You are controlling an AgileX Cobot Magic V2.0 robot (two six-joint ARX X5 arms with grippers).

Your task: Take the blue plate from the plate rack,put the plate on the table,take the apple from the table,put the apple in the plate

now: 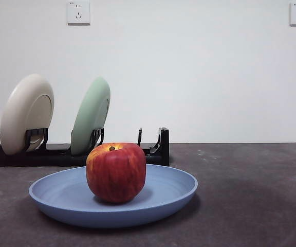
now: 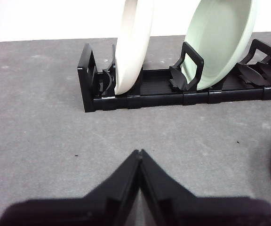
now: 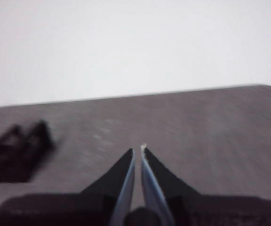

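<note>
At the left of the front view we see the plate rack [image 1: 155, 149] along the back of the table [image 1: 251, 195], with a cream plate [image 1: 27, 113] at far left and a pale green plate [image 1: 90, 116] to its right, both leaning in their slots. In the lower centre lies the blue plate [image 1: 60, 193], flat on the table, and the apple [image 1: 116, 172] sits upright in it, stem up. We find the left gripper [image 2: 139, 153] fingers pressed together above bare table facing the rack, and the right gripper [image 3: 138, 149] fingers nearly pressed together, holding nothing.
</note>
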